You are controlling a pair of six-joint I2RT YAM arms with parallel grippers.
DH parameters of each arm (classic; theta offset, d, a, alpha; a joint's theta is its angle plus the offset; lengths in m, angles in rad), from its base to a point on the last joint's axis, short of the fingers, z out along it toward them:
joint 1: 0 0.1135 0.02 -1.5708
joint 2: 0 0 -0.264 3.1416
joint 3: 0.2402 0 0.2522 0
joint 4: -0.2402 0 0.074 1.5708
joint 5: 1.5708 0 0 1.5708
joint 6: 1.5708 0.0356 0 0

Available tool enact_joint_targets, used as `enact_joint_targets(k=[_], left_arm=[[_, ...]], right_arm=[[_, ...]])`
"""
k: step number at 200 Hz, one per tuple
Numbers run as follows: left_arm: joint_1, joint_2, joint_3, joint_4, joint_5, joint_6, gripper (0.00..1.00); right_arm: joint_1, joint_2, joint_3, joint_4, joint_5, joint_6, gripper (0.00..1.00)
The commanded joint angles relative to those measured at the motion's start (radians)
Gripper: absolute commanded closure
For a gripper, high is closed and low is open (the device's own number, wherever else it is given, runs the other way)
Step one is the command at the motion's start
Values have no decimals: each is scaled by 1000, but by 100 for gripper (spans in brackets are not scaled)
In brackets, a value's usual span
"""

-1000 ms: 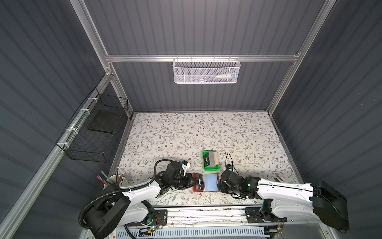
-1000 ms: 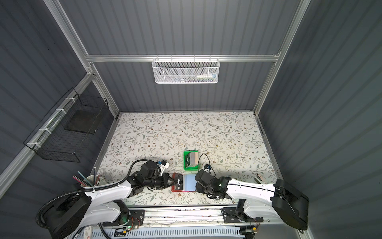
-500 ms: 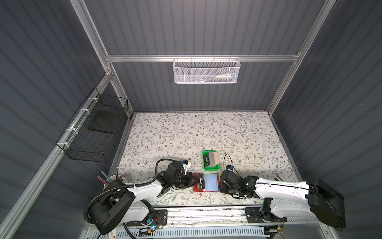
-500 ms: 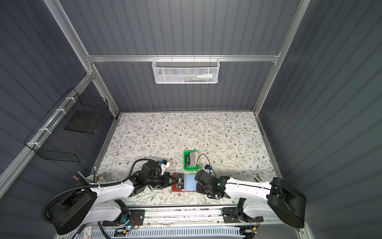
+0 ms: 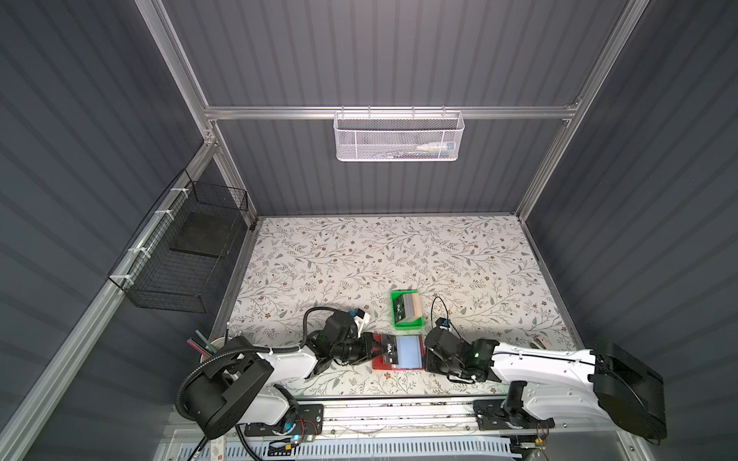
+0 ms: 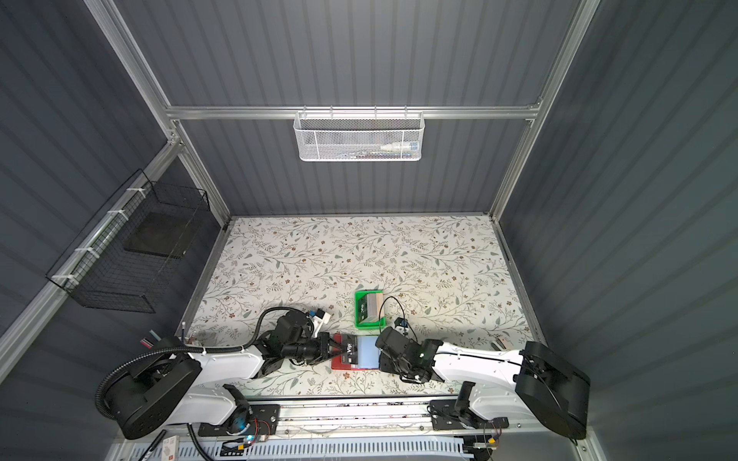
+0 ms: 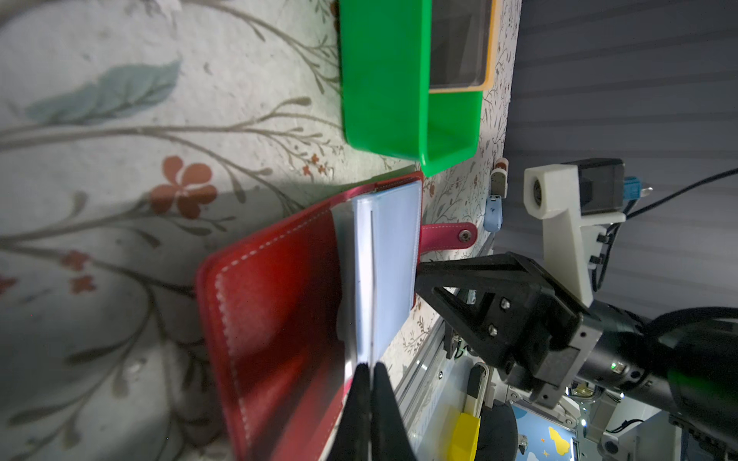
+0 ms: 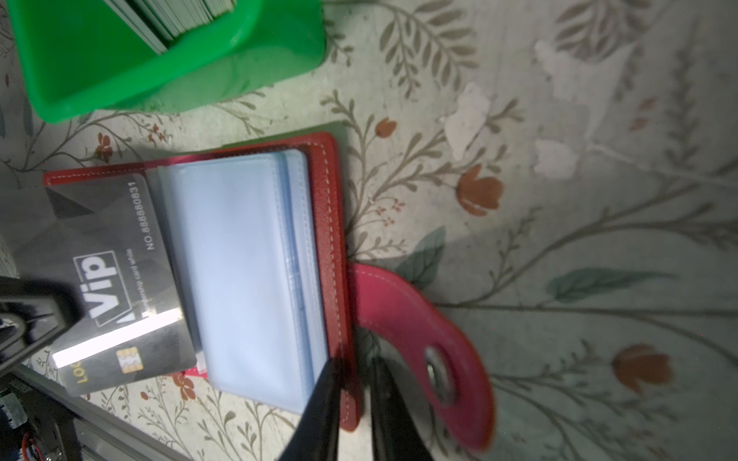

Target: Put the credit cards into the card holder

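At the near edge of the floral table (image 5: 359, 259), the red card holder (image 5: 407, 352) is seen lying open between the two arms, where it was also seen a second earlier. The green tray (image 5: 406, 324) just behind it, with the remaining credit cards (image 5: 408, 308) stood on edge inside, is likewise unmoved. Only the left arm's dark shoulder housing (image 5: 223, 395) is found shifted, drawn closer to the table.

The left gripper (image 5: 375, 349) is clamped tight on a black card (image 8: 116, 279), which is laid flat over the half of the holder nearer that arm. Its leading edge is met by the clear sleeves (image 8: 239, 259); whether it has entered one cannot be told. The right gripper (image 8: 357, 403) is drawn almost together astride the opposite edge of the cover, beside the snap tab (image 8: 419, 331), and the holder is pinned there.

Printed on the card are "Vip" in white, "NO.888880631" along one side, and gold letters "LOC" beside a chip (image 8: 127, 359).
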Motion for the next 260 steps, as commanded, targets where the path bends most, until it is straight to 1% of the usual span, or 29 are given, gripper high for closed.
enact_joint_targets(k=[1,76,119,173,260], left_arm=[[4,17,-7,31,19,-5,100],[-1,54,-15,80,21,-18,100],[-20,98,-19,142,18,-43,100],[-30,114,-31,145,-3,-58,100],[-42,157,-23,166,-5,-74,100]], right_arm=[[-1,15,10,-17,14,-5,82],[-2,20,12,-10,17,-9,82],[-2,25,14,-9,16,-8,82],[-1,20,13,-12,20,-8,82],[-1,23,11,-12,24,-8,83]])
